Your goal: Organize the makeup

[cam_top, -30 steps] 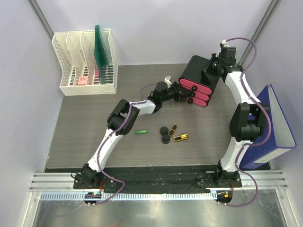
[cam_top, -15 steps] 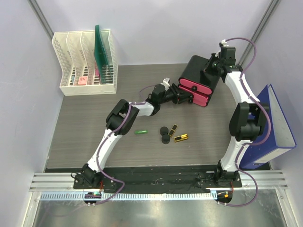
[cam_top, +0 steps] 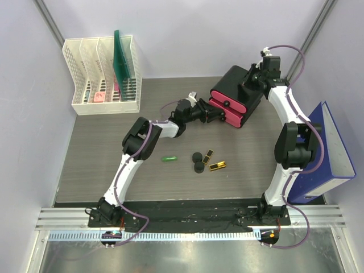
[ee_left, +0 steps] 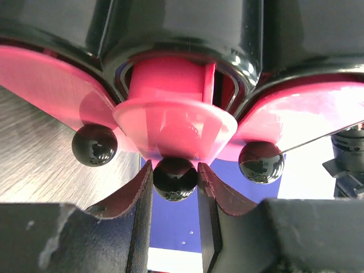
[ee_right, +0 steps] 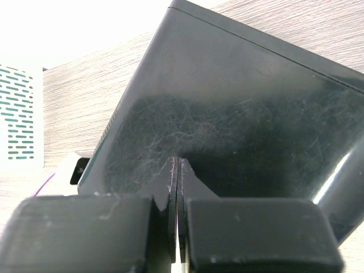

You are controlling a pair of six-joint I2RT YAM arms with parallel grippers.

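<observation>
**Drawer opening in hand; loose makeup not yet stowed.**

The middle pink drawer (ee_left: 170, 116) of the glossy black box with pink drawer fronts (cam_top: 236, 84) is seen standing partly out. Its round black knob (ee_left: 175, 181) is clamped between the jaws of the left gripper (ee_left: 174, 170). The right gripper (ee_right: 177, 164) is pressed against the box's black top, jaws together, nothing held. Five pieces are left loose on the grey wood-grain table (cam_top: 102, 148), near the box front: a slim green tube (cam_top: 169, 158), two black round compacts (cam_top: 197, 156) (cam_top: 199, 167) and two gold-black sticks (cam_top: 209, 155) (cam_top: 217, 166). No bottles or orange tube are seen, and whether they are already inside cannot be told. A white mesh file rack (cam_top: 96, 71) and a blue binder (cam_top: 333, 153) are kept well apart from the makeup. Both grippers are taken up by the box, so one is judged to need freeing before any pick.
</observation>
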